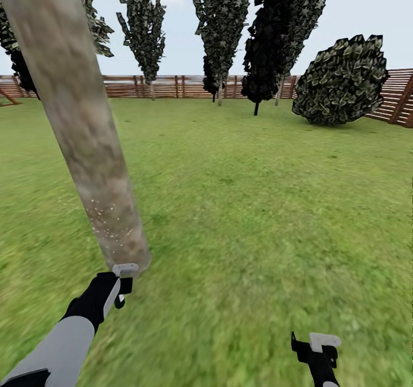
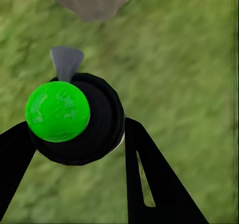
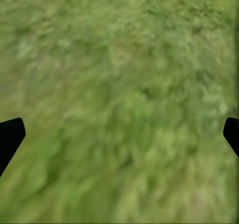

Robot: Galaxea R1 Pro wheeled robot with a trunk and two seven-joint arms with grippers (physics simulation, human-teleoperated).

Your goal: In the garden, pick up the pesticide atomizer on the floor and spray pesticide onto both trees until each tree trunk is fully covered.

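One thick grey-tan tree trunk (image 1: 80, 117) rises from the grass (image 1: 241, 215) at the left, close in front of me. Pale specks of pesticide (image 1: 106, 217) dot its lower part. My left gripper (image 1: 123, 286) hovers right at the trunk's base, shut on the pesticide atomizer (image 2: 79, 119). In the left wrist view the atomizer is a dark round bottle with a bright green cap and a grey nozzle pointing toward the trunk's foot (image 2: 92, 0). My right gripper (image 1: 316, 347) hangs open over bare grass at the lower right, its fingertips (image 3: 11, 134) far apart.
Dark slim conifers (image 1: 275, 37) and other trees (image 1: 221, 25) stand along the brown slat fence (image 1: 172, 86) at the back. A big round bush (image 1: 341, 82) sits at the right. Open lawn stretches between me and them.
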